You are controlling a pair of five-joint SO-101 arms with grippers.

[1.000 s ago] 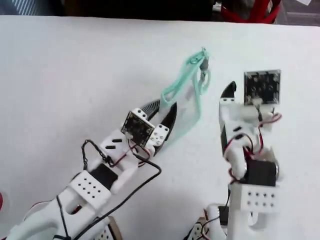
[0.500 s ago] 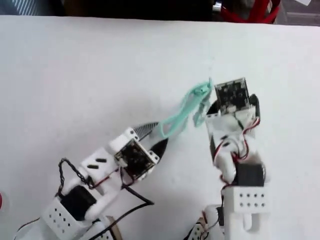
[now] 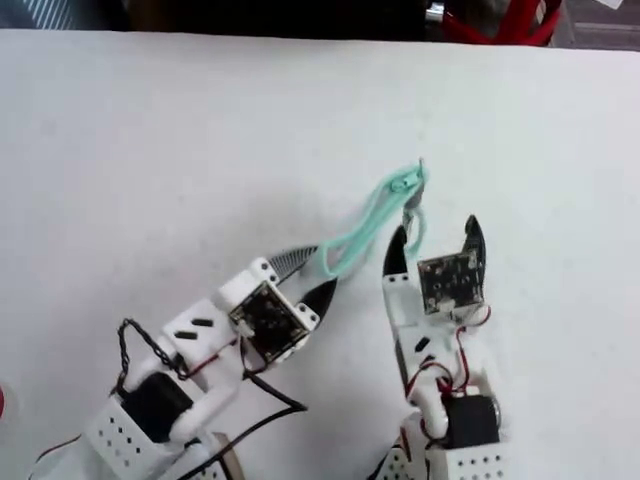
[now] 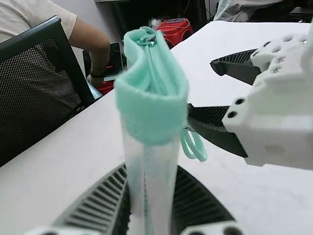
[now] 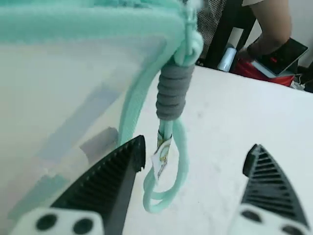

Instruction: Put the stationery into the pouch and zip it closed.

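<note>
Two arms | left gripper (image 3: 318, 272) clamps pouch (image 3: 365, 222) | right gripper (image 3: 435, 238) apart, backed off pouch

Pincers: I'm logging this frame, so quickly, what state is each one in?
Left pincer: closed on the pouch.
Right pincer: open, holding nothing, beside the pouch's cord loop.

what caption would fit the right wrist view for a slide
Open right gripper at the mint pouch, its looped zipper pull hanging between the jaws
</note>
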